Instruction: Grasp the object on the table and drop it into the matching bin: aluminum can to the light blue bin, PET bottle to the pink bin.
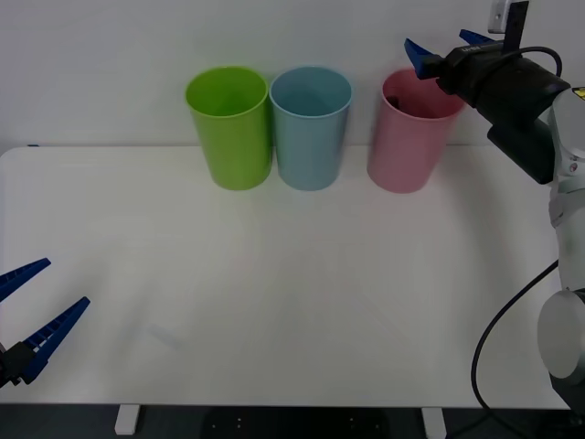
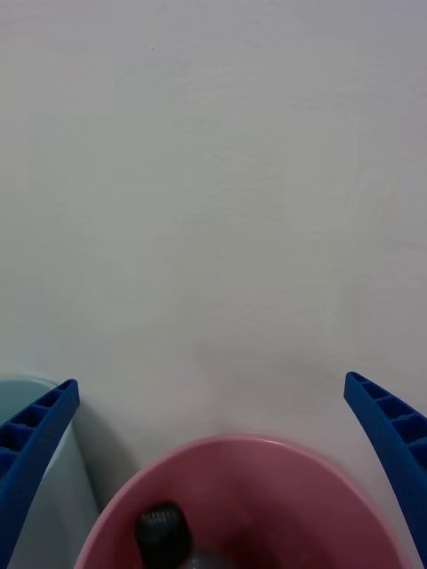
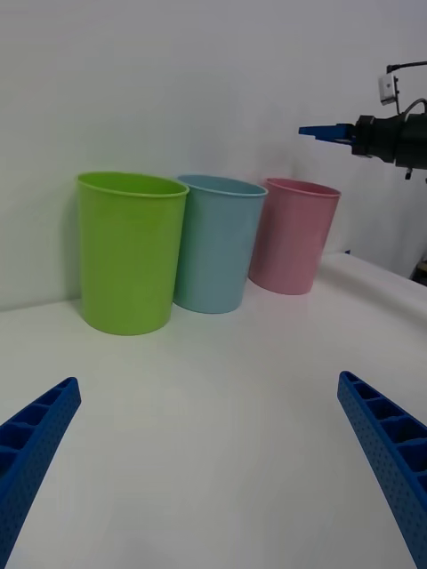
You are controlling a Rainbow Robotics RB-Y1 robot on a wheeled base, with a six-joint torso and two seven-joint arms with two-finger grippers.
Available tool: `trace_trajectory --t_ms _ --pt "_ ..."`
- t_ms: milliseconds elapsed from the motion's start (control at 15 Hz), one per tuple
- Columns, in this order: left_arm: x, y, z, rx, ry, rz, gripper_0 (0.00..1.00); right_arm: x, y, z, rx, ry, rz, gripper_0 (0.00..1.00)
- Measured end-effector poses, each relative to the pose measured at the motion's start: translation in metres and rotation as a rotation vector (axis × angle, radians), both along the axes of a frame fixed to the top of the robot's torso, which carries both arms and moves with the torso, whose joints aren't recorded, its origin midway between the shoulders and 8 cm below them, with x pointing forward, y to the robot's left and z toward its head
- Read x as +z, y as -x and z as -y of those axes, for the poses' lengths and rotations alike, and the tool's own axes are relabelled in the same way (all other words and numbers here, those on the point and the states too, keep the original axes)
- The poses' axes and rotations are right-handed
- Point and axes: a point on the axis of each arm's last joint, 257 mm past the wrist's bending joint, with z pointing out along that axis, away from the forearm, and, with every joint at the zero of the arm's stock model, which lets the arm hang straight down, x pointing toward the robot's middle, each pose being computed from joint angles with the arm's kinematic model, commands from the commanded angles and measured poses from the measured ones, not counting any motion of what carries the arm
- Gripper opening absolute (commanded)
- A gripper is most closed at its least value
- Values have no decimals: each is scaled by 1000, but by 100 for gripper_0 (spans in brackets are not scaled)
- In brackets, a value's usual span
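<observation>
The PET bottle (image 2: 163, 531) lies inside the pink bin (image 1: 407, 155), its black cap showing below the rim (image 2: 240, 442); from the front it is a dark shape (image 1: 395, 101) in the bin's mouth. My right gripper (image 1: 443, 48) hovers open just above and behind that bin, its blue fingers (image 2: 36, 436) spread wide with nothing between them. The light blue bin (image 1: 311, 137) stands to the pink bin's left. My left gripper (image 1: 66, 283) rests open, low over the table's (image 1: 292, 302) front left corner.
A lime green bin (image 1: 230, 137) stands left of the light blue one, the three in a row along the table's far edge near the white wall. The left wrist view shows the same row (image 3: 218, 244) and the right gripper (image 3: 327, 132) above the pink bin (image 3: 294, 236).
</observation>
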Motion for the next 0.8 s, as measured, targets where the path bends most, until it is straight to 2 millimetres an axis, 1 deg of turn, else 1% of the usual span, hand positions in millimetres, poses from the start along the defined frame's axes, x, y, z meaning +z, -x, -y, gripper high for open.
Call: trace_trajectory --t_ms 200,333,533,800 --pt "0 0 0 0 0 0 100 2 2 3 4 -11 8 100" --pt "0 0 0 0 0 0 100 4 9 1 30 -24 20 100" --pt "0 0 0 0 0 0 100 4 28 -2 59 -24 51 100" --pt "0 0 0 0 0 0 100 2 65 -12 146 -15 82 100"
